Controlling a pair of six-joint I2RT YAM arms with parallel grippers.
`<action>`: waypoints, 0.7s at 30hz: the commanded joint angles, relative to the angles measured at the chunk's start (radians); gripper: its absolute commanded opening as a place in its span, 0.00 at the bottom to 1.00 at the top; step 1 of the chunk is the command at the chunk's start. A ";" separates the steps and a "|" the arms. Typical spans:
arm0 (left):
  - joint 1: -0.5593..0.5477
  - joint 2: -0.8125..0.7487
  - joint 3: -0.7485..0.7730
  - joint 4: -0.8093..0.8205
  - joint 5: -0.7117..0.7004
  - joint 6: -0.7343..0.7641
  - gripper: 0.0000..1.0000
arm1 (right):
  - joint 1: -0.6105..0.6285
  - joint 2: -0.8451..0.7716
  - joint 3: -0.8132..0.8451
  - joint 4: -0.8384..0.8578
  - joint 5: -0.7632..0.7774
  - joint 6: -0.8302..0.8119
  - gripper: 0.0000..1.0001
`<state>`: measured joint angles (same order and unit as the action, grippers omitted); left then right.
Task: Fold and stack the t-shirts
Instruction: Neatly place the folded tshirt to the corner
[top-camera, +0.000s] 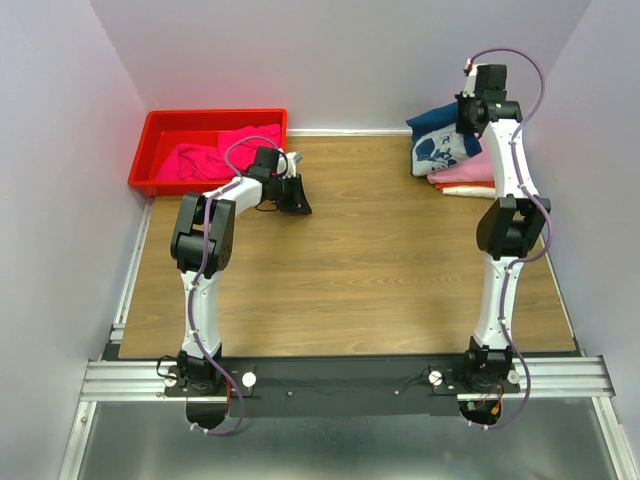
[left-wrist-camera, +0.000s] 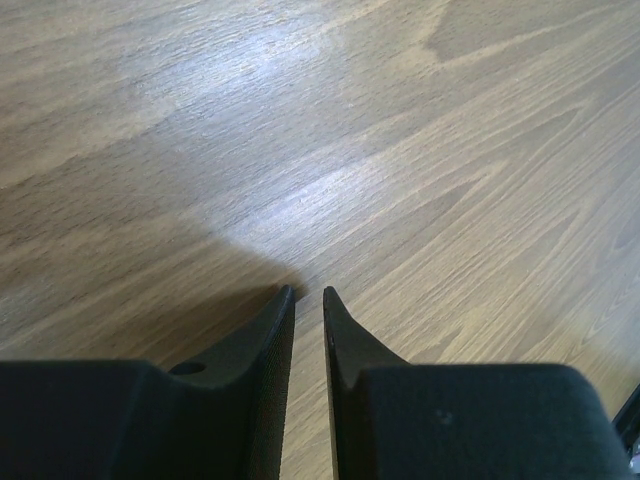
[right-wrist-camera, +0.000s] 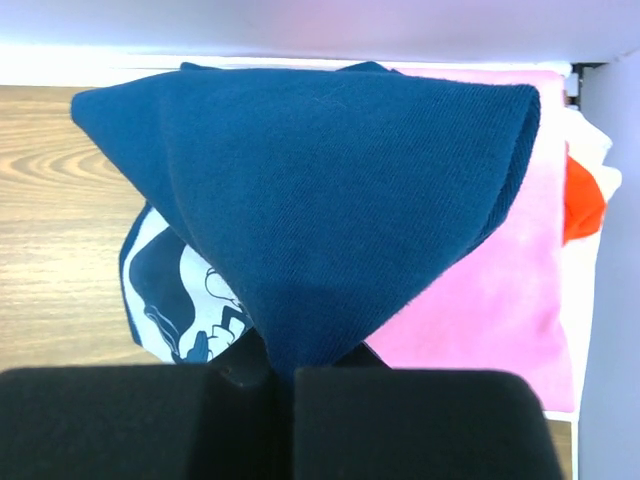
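While the right gripper (right-wrist-camera: 280, 368) pinches the navy t-shirt (right-wrist-camera: 320, 190) in its jaws atop the pink stack (right-wrist-camera: 500, 290) well right of the red bin (top-camera: 146, 150), the left gripper (left-wrist-camera: 308, 296) hangs beside that bin, jaws nearly closed on nothing, and the magenta t-shirt (top-camera: 212, 157) inside it awaits folding.

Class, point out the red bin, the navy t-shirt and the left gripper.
red bin (top-camera: 215, 113), top view, far rim.
navy t-shirt (right-wrist-camera: 320, 190), right wrist view, raised fold.
left gripper (left-wrist-camera: 308, 292), left wrist view, midway between fingertips.
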<state>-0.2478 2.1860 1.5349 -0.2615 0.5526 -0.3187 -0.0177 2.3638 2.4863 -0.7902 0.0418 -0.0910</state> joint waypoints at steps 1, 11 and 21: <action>0.005 0.003 -0.027 -0.079 -0.040 0.023 0.26 | -0.024 -0.055 0.011 0.008 -0.016 -0.015 0.00; 0.005 -0.003 -0.029 -0.085 -0.040 0.027 0.25 | -0.065 -0.093 -0.023 0.009 0.009 -0.018 0.00; 0.002 0.000 -0.019 -0.085 -0.036 0.023 0.25 | -0.099 -0.101 -0.023 0.009 0.027 -0.004 0.00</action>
<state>-0.2478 2.1857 1.5349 -0.2642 0.5526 -0.3161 -0.0944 2.3127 2.4588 -0.7948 0.0376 -0.0910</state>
